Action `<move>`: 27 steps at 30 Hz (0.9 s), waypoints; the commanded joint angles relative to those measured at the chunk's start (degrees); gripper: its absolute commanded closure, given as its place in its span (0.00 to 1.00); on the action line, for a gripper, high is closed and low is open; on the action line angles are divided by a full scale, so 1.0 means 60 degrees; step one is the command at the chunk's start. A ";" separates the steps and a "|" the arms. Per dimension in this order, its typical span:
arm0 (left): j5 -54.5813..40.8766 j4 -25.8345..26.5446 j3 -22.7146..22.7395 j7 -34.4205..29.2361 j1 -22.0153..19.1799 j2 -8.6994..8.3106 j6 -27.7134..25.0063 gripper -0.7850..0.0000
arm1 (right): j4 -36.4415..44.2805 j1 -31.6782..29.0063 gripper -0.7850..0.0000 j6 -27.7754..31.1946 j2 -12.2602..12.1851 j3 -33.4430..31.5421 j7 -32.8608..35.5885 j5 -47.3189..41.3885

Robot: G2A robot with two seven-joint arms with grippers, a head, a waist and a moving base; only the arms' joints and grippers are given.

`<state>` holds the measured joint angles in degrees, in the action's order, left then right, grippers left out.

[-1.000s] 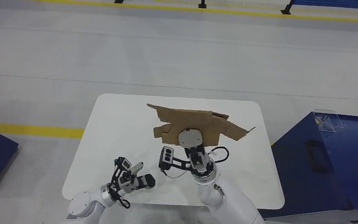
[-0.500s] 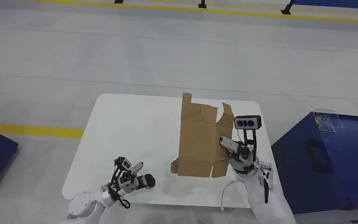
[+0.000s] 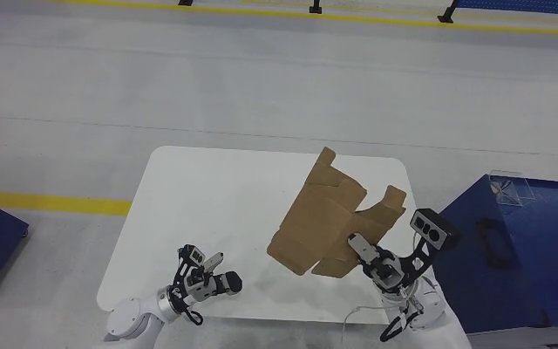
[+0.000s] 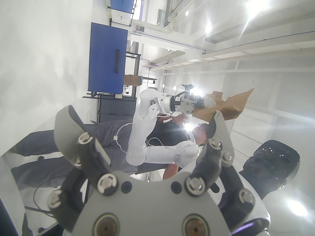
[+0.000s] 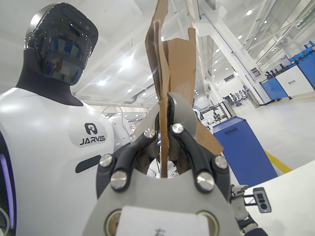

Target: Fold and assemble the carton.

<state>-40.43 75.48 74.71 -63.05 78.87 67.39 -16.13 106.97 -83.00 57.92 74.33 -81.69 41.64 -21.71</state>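
at the right gripper (image 5: pixel 164 100): both fingers pressed together on a cardboard edge of the carton (image 5: pixel 181 69), gripping it firmly. straight out from that pinch, flattened brown panels rising away from the fingertips, at least 2 layers slightly splayed apart, with 1 narrow flap reaching furthest past the rest. another flap hanging down beside the gripper's outer finger.

from the top view, gripped at the near corner. cardboard spreading ahead of the gripper and across toward the other arm's side, tilted, not yet opened into a box. notched flaps at the far end, well away from the fingers. under the gripper and the carton, the white table (image 3: pixel 200 196). cannot tell from above whether the carton's far end touches it.

at the left gripper (image 4: pixel 140 115): fingers (image 4: pixel 73 133) spread wide apart, gripping nothing. parked low by the table's near edge. carton well apart from it, off toward its right-hand side, in the other arm's grasp. between this gripper and the carton, a broad stretch of bare tabletop.
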 commanded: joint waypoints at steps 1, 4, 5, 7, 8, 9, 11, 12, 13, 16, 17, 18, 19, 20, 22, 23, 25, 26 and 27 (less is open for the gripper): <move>0.0000 0.0000 0.0000 0.0000 0.0000 0.0000 0.0000 0.00 | 0.0000 -0.0001 1.00 0.0001 0.0000 0.0000 -0.0002 0.0004; 0.0000 0.0000 0.0000 0.0000 0.0000 0.0000 0.0000 0.00 | 0.0000 -0.0001 1.00 0.0001 0.0000 0.0000 -0.0002 0.0004; 0.0000 0.0000 0.0000 0.0000 0.0000 0.0000 0.0000 0.00 | 0.0081 0.0019 1.00 0.0013 -0.0003 -0.0028 -0.0011 0.0116; 0.0000 0.0000 0.0000 0.0000 0.0000 0.0000 0.0000 0.00 | 0.0392 0.0066 1.00 0.0013 -0.0009 -0.0316 -0.0188 0.0523; 0.0000 0.0000 0.0000 0.0000 0.0000 0.0000 0.0000 0.00 | 0.0610 0.0104 1.00 0.0013 0.0000 -0.0533 -0.0373 0.0722; 0.0000 0.0000 0.0000 0.0000 0.0000 0.0000 0.0000 0.00 | 0.0843 0.0115 1.00 0.0013 0.0023 -0.0680 -0.0678 0.0694; 0.0000 0.0000 0.0000 0.0000 0.0000 0.0000 0.0000 0.00 | 0.1270 0.0227 1.00 0.0013 0.0059 -0.1247 -0.1087 0.1075; 0.0000 0.0000 0.0000 0.0000 0.0000 0.0000 0.0000 0.00 | 0.1641 0.0417 1.00 0.0013 0.0081 -0.1791 -0.1269 0.1694; 0.0000 0.0000 0.0000 0.0000 0.0000 0.0000 0.0000 0.00 | 0.1915 0.0511 1.00 0.0013 0.0119 -0.2184 -0.1534 0.2271; 0.0000 0.0000 0.0000 0.0000 0.0000 0.0000 0.0000 0.00 | 0.3006 0.0792 1.00 0.0013 0.0253 -0.3412 -0.2644 0.4785; 0.0000 0.0000 0.0000 0.0000 0.0000 0.0000 0.0000 0.00 | 0.3483 0.0929 1.00 0.0013 0.0283 -0.3816 -0.3010 0.6009; 0.0000 0.0000 0.0000 0.0000 0.0000 0.0000 0.0000 0.00 | 0.3831 0.0989 1.00 0.0013 0.0308 -0.4087 -0.3528 0.7173; 0.0000 0.0000 0.0000 0.0000 0.0000 0.0000 0.0000 0.00 | 0.4150 0.1032 1.00 0.0013 0.0322 -0.4337 -0.4149 0.8440; 0.0000 0.0000 0.0000 0.0000 0.0000 0.0000 0.0000 0.00 | 0.4449 0.1033 1.00 0.0013 0.0320 -0.4527 -0.4818 0.9772; 0.0000 0.0000 0.0000 0.0000 0.0000 0.0000 0.0000 0.00 | 0.4612 0.1112 1.00 0.0013 0.0260 -0.4805 -0.6500 1.2767; 0.0000 0.0000 0.0000 0.0000 0.0000 0.0000 0.0000 0.00 | 0.4612 0.1070 1.00 0.0013 0.0211 -0.4778 -0.7557 1.4199; 0.0000 0.0000 0.0000 0.0000 0.0000 0.0000 0.0000 0.00 | 0.4612 0.0797 1.00 0.0013 0.0081 -0.4462 -0.9719 1.6974; 0.0000 0.0000 0.0000 0.0000 0.0000 0.0000 0.0000 0.00 | 0.4612 0.0623 1.00 -0.0038 0.0039 -0.4425 -1.0686 1.8218; 0.0000 0.0000 0.0000 0.0000 0.0000 0.0000 0.0000 0.00 | 0.4612 0.0475 1.00 -0.0426 -0.0006 -0.4437 -1.1504 1.9640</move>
<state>-40.43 75.48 74.71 -63.05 78.87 67.39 -16.13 134.60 -79.17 57.65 74.54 -108.31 -18.60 80.26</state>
